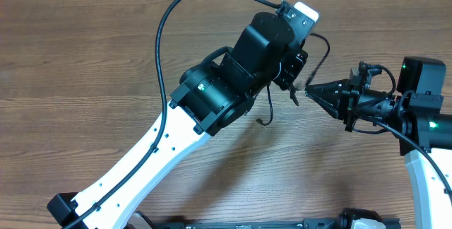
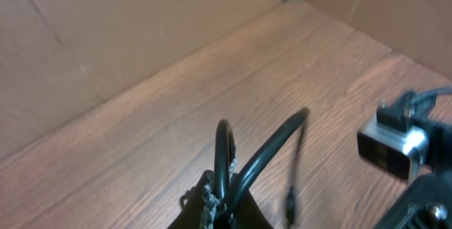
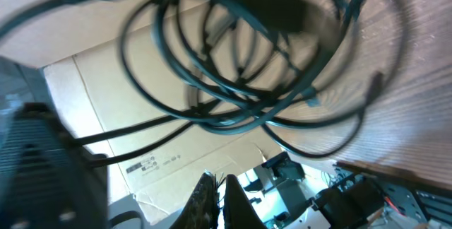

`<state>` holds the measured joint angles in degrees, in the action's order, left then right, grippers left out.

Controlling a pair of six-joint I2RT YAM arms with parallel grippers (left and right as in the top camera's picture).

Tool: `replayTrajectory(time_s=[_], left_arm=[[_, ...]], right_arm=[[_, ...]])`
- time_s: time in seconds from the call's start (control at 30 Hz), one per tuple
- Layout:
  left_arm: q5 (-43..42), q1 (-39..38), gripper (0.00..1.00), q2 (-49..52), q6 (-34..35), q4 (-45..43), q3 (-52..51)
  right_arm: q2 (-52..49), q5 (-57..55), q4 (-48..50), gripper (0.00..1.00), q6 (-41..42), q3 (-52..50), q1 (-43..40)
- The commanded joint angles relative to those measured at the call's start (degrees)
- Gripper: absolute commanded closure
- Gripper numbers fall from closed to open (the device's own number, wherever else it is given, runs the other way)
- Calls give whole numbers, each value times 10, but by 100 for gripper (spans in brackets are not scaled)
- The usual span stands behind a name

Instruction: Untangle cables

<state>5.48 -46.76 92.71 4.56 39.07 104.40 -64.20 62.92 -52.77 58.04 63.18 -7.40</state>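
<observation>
Cables point(image 2: 265, 148) | thin, black | overlapping loops, tangled | 2 ends dangling

Overhead view bright, even, sharp; soft shadows on table point(image 1: 85, 80), light from above. Left wrist view dimmer, warm, slightly soft. Right wrist view badly blurred: cables point(image 3: 233, 119) smeared, out of focus, bluish cast, washed-out top edge.

so at 6 o'clock the left gripper point(image 2: 220, 211) is pinched tight on the cables point(image 2: 265, 151), two black loops arcing up out of it, one narrow, one swinging toward 2 o'clock. A loose end drops off that one with a small plug point(image 2: 289, 202) near 5. Silver-and-black camera block point(image 2: 392, 148) at 3 o'clock. Wood-grain table point(image 2: 141, 151) under it all, cardboard wall point(image 2: 127, 24) from 9 to 12
</observation>
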Motion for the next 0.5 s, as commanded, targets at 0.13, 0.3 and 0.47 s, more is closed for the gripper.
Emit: replayTrajectory(time_s=[0.13,0.3,0.47], left_arm=[[11,11,96,-5,15,-30,8],[10,11,96,-5,12,-42,8],[-28,11,96,-5,-35,-46,8]], right_arm=[[10,-12,-17,96,-32,11,3],[10,-19,-18,96,-46,11,3],[10,-57,-18,94,-46,11,2]])
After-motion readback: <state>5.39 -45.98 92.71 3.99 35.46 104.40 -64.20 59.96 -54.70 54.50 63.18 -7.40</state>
